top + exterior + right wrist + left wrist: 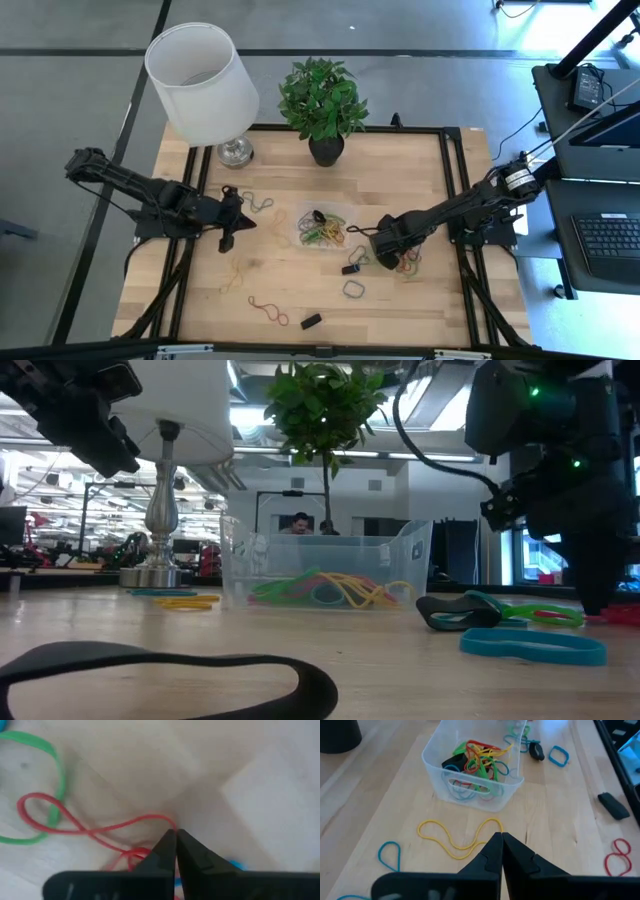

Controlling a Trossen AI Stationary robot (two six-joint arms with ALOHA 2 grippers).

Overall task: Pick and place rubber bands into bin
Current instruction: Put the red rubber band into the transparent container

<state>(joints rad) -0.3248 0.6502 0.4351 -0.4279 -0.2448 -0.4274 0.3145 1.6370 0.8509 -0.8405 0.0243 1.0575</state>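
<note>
Fingertips of the right gripper [175,834] are pressed together on the tabletop with a red rubber band [75,827] running straight into their tips, so it looks pinched, though a thread this thin could just as well be trapped beside the tips as between them. A green rubber band [45,750] overlaps the red loop at its far end. In the overhead view this gripper [392,252] sits just right of the clear bin [299,216], which lies mid-table and already holds a tangle of coloured bands.

To do this lift well, I would raise slowly and straight up, watching that the red loop comes away and that the green one does not drag along. If it slips free, reopen narrowly and pinch again lower on the strand. Then carry it left over the bin's rim before releasing.

The left gripper [501,839] waits left of the bin, its fingers closed on nothing, above a yellow rubber band [451,841].
</note>
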